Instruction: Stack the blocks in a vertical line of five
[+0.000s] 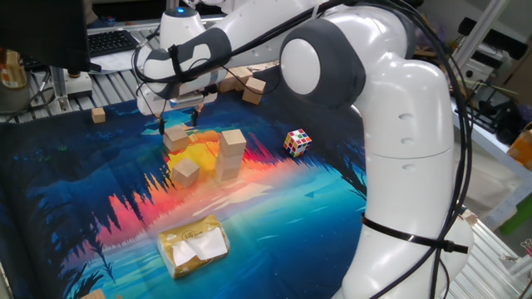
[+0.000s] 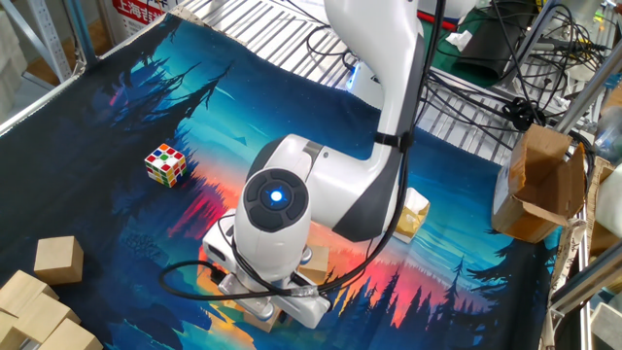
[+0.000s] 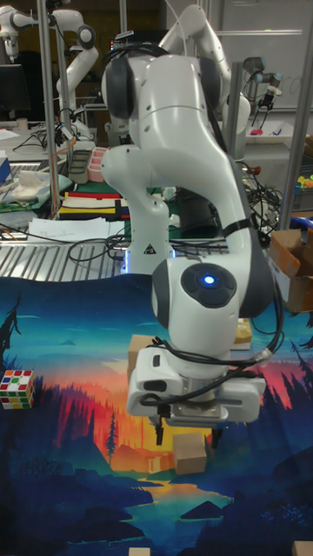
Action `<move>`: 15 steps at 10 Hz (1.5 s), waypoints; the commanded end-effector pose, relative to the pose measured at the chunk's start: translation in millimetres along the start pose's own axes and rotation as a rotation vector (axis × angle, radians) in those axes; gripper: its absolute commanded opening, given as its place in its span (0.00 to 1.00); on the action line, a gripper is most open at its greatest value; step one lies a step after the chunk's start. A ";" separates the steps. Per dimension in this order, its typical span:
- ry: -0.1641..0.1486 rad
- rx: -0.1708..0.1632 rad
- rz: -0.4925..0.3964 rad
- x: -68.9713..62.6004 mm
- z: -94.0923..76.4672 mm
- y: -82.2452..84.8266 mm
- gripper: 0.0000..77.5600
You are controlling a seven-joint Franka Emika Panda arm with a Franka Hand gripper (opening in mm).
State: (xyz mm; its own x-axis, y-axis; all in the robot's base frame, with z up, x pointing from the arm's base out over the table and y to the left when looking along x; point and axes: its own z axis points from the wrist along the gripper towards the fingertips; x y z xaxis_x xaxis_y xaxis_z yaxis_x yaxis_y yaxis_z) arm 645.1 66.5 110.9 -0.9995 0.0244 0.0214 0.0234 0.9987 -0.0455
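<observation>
Left of centre in one fixed view, a three-high stack of blocks [image 1: 231, 154] stands on the orange patch of the printed mat [image 1: 100, 191] that covers the counter. A loose block [image 1: 184, 171] lies just to its lower left, and another block [image 1: 176, 137] sits to its upper left. The claw [image 1: 178, 123] hangs right over that upper block, its dark fingers [image 1: 197, 115] spread wide to either side of it and nothing held between them. More tan blocks [image 1: 247, 83] are heaped at the top edge of the mat. A multicoloured puzzle cube [image 1: 298, 142] rests to the right of the stack, well apart. A yellow packet [image 1: 194, 244] lies near the bottom.
</observation>
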 end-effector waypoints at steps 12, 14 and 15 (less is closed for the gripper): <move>-0.021 0.003 -0.022 2.2 25.0 3.6 1.00; -0.024 0.003 -0.022 2.2 26.1 3.8 1.00; -0.024 0.004 -0.025 2.3 26.3 3.8 1.00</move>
State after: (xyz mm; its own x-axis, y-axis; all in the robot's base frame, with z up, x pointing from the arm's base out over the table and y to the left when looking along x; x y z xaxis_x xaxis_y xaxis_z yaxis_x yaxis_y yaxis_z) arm 641.7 69.2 83.5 -1.0000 0.0023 0.0017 0.0023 0.9989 -0.0476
